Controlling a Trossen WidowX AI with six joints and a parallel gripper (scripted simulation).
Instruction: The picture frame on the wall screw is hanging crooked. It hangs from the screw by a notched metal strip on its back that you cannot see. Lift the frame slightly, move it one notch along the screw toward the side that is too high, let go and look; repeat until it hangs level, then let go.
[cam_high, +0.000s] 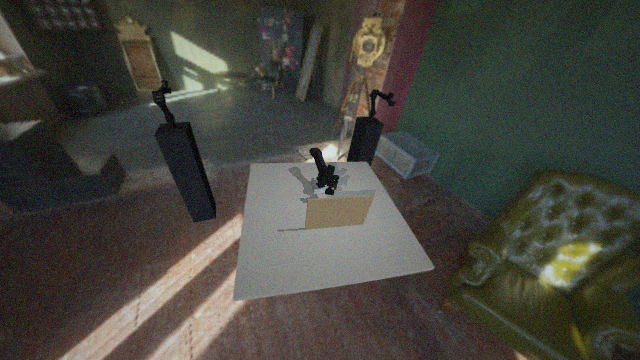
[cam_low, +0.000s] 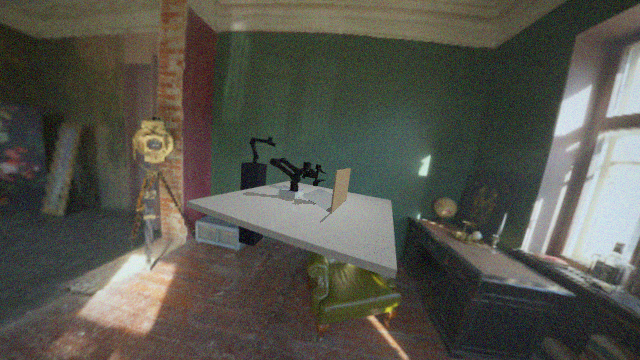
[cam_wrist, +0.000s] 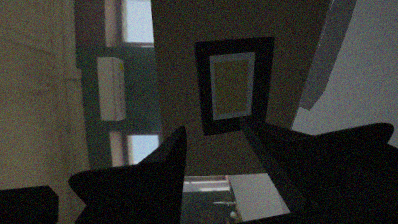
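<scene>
The picture frame (cam_wrist: 205, 85), black with a pale mat and a yellowish picture, hangs on a brown upright panel (cam_high: 337, 212) (cam_low: 340, 190) (cam_wrist: 175, 75). In the wrist view, turned sideways, the panel's top edge is at left. The frame looks tilted against it, the end far from the fingers higher. The top and exterior views show the panel's back, so the frame is hidden there. My gripper (cam_high: 334, 185) (cam_low: 320, 176) (cam_wrist: 212, 125) is open, before the panel, nothing between its fingers. One fingertip overlaps the frame's corner in view; touch cannot be told. Screw and notched strip are hidden.
The panel stands on a pale table (cam_high: 280, 265) (cam_low: 360, 245). The arm's base stands on the same table, on the frame's side of the panel. Two dark pedestals (cam_high: 185, 170) (cam_high: 365, 140) with other arms stand beyond the table, and a green armchair (cam_high: 565, 250) (cam_low: 350, 295) stands nearby.
</scene>
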